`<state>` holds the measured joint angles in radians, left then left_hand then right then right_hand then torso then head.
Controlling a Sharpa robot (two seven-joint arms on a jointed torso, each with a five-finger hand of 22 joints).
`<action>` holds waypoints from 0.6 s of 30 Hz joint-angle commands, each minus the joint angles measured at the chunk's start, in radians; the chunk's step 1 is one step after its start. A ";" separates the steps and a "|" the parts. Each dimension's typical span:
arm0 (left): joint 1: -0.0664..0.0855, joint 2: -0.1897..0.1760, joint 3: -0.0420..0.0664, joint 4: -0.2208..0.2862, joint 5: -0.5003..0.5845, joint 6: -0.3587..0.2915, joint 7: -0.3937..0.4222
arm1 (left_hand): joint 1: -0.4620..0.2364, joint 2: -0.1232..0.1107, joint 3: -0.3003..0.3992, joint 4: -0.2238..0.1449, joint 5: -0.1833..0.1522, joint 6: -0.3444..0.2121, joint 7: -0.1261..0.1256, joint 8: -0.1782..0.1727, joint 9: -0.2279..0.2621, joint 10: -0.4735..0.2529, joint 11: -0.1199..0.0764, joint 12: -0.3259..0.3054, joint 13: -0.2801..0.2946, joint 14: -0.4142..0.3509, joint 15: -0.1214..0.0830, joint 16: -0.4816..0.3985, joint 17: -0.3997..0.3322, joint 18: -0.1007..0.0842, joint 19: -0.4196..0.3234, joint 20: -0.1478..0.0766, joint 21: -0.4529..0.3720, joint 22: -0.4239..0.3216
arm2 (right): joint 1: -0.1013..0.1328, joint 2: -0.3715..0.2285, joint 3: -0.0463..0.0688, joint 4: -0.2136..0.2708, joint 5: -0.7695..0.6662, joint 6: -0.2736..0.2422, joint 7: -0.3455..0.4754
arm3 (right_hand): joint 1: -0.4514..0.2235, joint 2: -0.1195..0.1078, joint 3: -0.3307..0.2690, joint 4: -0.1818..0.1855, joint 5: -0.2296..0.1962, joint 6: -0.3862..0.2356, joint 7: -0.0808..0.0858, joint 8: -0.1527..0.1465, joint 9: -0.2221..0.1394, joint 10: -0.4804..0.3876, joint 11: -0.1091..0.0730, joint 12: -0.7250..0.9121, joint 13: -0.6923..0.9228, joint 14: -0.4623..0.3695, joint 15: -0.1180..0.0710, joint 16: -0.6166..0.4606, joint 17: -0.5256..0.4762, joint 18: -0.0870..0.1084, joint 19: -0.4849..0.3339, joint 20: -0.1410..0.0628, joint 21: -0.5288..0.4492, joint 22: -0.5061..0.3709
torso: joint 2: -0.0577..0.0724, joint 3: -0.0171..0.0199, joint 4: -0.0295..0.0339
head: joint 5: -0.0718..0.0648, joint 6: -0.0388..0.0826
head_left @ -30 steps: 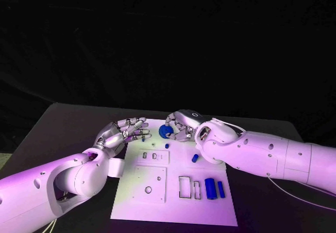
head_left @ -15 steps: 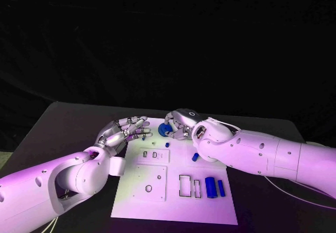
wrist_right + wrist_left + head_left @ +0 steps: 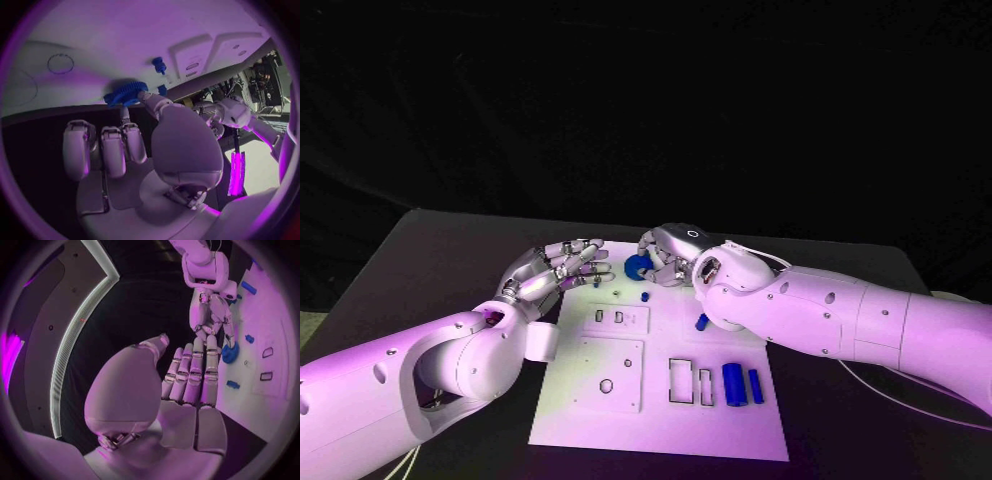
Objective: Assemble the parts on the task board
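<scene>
Head view: right hand [image 3: 672, 262] holds gear [image 3: 639, 268] over task board [image 3: 661, 420].

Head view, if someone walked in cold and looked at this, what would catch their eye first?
Probably the right robot hand at the far end of the white task board, gripping a blue gear at the board's edge. Next, the left robot hand, fingers apart and holding nothing, beside the board's far left corner. Then two blue cylinders lying side by side near the board's right edge.
</scene>
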<state>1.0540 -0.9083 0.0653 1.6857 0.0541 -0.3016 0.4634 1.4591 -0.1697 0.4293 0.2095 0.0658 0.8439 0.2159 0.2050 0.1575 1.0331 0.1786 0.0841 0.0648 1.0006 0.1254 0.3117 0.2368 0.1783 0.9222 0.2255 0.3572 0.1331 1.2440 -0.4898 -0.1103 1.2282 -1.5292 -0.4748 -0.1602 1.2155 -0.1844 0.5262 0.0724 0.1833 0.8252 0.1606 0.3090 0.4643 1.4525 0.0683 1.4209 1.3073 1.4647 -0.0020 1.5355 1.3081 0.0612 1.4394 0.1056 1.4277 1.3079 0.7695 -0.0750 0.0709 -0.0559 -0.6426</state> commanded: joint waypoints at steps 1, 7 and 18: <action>0.001 0.001 0.001 0.003 0.001 0.019 0.002 | -0.004 0.001 0.006 0.000 -0.003 -0.003 0.031 -0.004 -0.001 -0.003 0.006 -0.005 0.000 -0.004 0.006 -0.004 0.001 0.004 0.003 0.004 0.005 -0.001 | 0.000 0.002 0.000 -0.003 0.008 0.027 0.010 | -0.006 -0.008 0.002 0.000 -0.001 -0.010 0.000 -0.006 -0.002 -0.001 0.006 -0.004 0.090 0.082 0.003 0.003 0.150 -0.011 -0.002 0.001 -0.002 0.075 | -0.001 -0.0007 0.0007 | -0.001 -0.001; 0.001 0.001 0.001 0.002 0.001 0.020 0.000 | -0.004 0.001 0.006 0.000 -0.003 -0.003 0.031 -0.004 -0.001 -0.003 0.006 -0.005 0.000 -0.004 0.006 -0.004 0.001 0.004 0.003 0.004 0.005 -0.001 | 0.000 0.001 -0.001 -0.002 0.014 0.037 0.017 | -0.022 -0.016 -0.008 0.007 -0.010 -0.031 0.007 -0.025 -0.008 -0.007 0.012 -0.011 0.084 0.081 0.009 0.002 0.148 -0.011 -0.005 0.005 -0.005 0.072 | -0.001 -0.0009 -0.0009 | 0.000 -0.001; 0.001 0.000 0.001 0.001 0.001 0.020 -0.001 | -0.004 0.001 0.008 -0.001 -0.003 -0.003 0.031 -0.005 -0.002 -0.003 0.007 -0.006 0.000 -0.005 0.007 -0.006 0.002 0.004 0.003 0.004 0.006 -0.001 | 0.000 -0.050 -0.001 0.032 0.039 0.025 0.024 | -0.074 -0.018 -0.055 0.051 0.000 -0.061 0.017 -0.067 -0.019 -0.012 0.023 -0.016 0.080 0.081 0.020 0.002 0.148 -0.009 -0.008 0.017 -0.010 0.071 | -0.001 -0.0001 -0.0002 | 0.003 0.000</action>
<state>1.0540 -0.9094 0.0654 1.6847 0.0541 -0.3006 0.4598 1.4591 -0.1697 0.4321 0.2067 0.0658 0.8439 0.2158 0.2051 0.1575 1.0332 0.1786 0.0841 0.0648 0.9970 0.1289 0.3117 0.2377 0.1783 0.9221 0.2255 0.3572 0.1331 1.2444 -0.5328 -0.1111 1.2516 -1.5016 -0.4551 -0.1468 1.1512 -0.1987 0.4761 0.1244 0.1781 0.7609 0.1786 0.2470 0.4459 1.4417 0.0859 1.4093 1.3081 1.4648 0.0092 1.5355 1.3079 0.0613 1.4319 0.1131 1.4227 1.3076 0.7684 -0.0755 0.0708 -0.0540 -0.6436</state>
